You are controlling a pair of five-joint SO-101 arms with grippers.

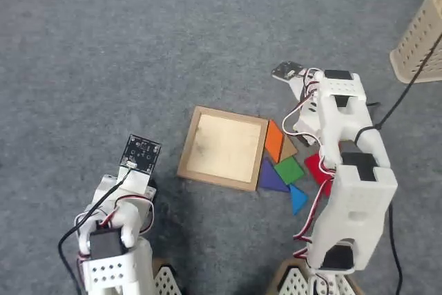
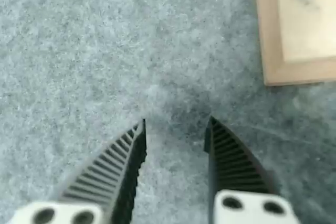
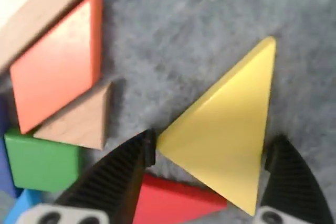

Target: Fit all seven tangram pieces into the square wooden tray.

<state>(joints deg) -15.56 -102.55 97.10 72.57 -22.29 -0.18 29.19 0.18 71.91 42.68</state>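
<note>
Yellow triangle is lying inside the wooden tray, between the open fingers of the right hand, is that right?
No. The yellow triangle lies on the grey carpet outside the wooden tray, between the open fingers of the right hand; the right wrist view shows it.

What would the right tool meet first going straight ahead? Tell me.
Likely the yellow triangle: the right tool is open, jaws straddling it; height above it is unclear.
</note>
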